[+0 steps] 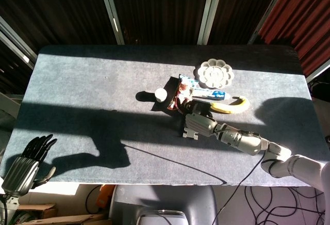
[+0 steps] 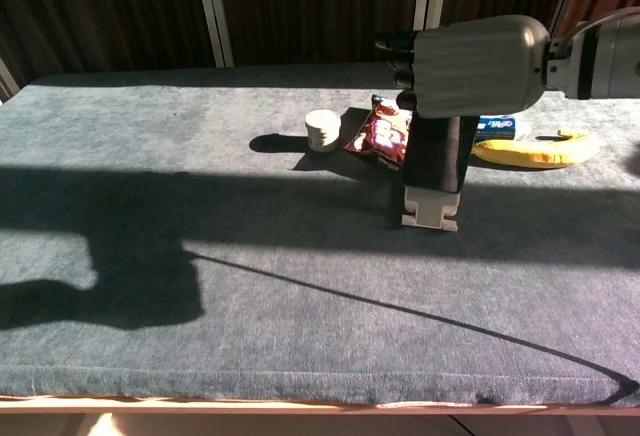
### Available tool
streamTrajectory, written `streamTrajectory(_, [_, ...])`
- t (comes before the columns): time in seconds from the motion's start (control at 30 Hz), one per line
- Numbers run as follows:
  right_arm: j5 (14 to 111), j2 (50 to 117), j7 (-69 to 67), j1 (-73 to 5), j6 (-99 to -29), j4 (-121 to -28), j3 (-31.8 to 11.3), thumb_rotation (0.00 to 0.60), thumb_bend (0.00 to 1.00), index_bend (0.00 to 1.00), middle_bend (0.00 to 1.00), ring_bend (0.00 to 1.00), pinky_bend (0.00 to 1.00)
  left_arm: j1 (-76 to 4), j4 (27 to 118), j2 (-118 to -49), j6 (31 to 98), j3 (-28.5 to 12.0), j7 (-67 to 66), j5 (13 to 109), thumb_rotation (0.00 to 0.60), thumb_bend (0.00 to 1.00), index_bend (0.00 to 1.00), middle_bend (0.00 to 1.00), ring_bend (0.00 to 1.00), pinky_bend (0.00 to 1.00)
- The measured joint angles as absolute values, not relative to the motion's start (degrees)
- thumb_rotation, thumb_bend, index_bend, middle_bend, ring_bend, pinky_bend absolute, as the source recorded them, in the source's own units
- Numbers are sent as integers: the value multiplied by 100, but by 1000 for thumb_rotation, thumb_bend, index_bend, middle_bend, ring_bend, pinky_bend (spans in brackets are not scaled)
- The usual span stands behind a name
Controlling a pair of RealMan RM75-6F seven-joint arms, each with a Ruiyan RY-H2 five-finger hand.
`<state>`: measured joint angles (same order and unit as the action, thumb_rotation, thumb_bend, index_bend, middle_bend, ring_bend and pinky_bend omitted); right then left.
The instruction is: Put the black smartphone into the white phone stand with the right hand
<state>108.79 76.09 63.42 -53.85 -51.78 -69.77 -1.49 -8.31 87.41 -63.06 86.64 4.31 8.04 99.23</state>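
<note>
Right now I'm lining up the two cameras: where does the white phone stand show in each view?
Head view: white phone stand just right of centre, beneath the right hand.
Chest view: right of centre, its base below the black smartphone.
Shared landmark: the banana to its right.

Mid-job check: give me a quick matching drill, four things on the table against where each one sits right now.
Things:
1. black smartphone
2. banana
3. white cup
4. snack bag

Places:
A. left of the snack bag
B. against the white phone stand, under the right hand
C. right of the stand
D. between cup and phone

Pairs: 1-B, 2-C, 3-A, 4-D
</note>
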Motion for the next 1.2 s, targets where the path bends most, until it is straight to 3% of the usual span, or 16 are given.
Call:
streamTrajectory(0.93, [10679,8048,6494,-5358,-4773,-6919,-114,600,181,960,693,364,259,-834,8787,-6280,8625,489,741,9960,600,378,0,0,0,72])
streamTrajectory(1.13, [10699,8133,6486,-5363,-4753,-6844,-75,600,177,918,693,364,259,-833,8793,-6268,8631,492,755,9958,600,378,0,0,0,72])
streamTrajectory(1.2, [10697,8139,6490,-5366,-4744,-6829,-75,600,175,861,686,360,258,-830,8791,-6266,8635,493,764,9958,600,378,0,0,0,72])
